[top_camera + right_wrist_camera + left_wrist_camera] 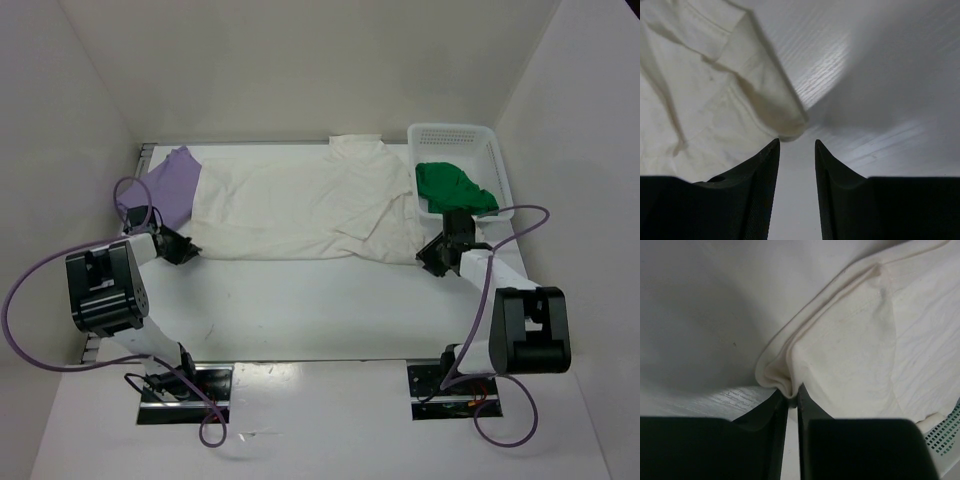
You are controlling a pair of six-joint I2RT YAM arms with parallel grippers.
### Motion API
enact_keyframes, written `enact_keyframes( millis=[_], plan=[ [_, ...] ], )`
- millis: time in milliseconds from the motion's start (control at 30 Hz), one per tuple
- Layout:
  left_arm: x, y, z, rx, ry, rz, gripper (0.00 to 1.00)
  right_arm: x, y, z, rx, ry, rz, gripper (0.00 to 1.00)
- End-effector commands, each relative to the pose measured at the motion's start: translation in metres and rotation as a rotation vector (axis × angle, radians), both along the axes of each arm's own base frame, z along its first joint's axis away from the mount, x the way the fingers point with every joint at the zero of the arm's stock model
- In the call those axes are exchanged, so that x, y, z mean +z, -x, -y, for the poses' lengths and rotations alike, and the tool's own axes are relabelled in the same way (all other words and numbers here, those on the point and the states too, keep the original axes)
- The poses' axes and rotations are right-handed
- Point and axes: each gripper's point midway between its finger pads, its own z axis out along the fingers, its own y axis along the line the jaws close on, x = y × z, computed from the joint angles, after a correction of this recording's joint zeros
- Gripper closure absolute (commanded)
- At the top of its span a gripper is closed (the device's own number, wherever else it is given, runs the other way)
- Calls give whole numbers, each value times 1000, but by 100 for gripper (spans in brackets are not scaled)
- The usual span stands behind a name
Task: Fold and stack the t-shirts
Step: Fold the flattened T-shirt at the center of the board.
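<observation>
Black fingers of the left claw (pixel 792 397) fill the bottom of its wrist view, drawn nearly together with a rolled fold of the white t-shirt (pixel 855 355) nipped at their tips. It reads as a grip on the shirt's near left corner. On the other side the right claw (pixel 796 142) stands apart and empty, low over the bench (pixel 320 300), with the shirt's near right corner just ahead and a little left of the gap, not yet between the jaws. From above, the white shirt lies spread across the far half of the bench, its long axis running side to side from one claw to the other. The lavender t-shirt (pixel 172 185) lies at its left end, touching it, and the green t-shirt (pixel 455 187) sits bunched in the white basket (pixel 452 130) at the far right. I judge the right claw needs a short push forward and leftward before any fold can begin.
</observation>
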Motion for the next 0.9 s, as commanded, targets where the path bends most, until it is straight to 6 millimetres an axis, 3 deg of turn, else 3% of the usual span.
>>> enact_keyframes(
  millis=[0, 67, 267, 300, 433, 567, 667, 800, 867],
  plan=[
    [-15, 6, -8, -9, -40, -46, 83, -11, -7, 4, -25, -21, 12, 60],
    [-14, 6, -11, -11, -45, -50, 88, -14, -3, 2, -11, -24, 2, 60],
    [-3, 6, -12, -35, -67, -35, 91, -13, 5, 7, -25, -4, 15, 58],
    [-3, 6, -12, -36, -67, -35, 92, -20, 7, 7, -25, -4, -10, 58],
    [-6, 12, -13, -56, -84, -57, 95, -16, -18, 12, -25, 28, 11, 59],
    [-6, 14, -13, -75, -91, -67, 96, -21, -36, 15, -22, 44, -2, 68],
    [-6, 21, -15, -97, -98, -93, 96, -26, -35, 15, -22, 44, -25, 83],
    [-13, 44, -23, -111, -90, -168, 98, -10, -29, 23, -56, 63, -2, 95],
    [-7, 53, -37, -93, -100, -175, 98, -14, -7, 31, -82, 63, -46, 97]
  ],
)
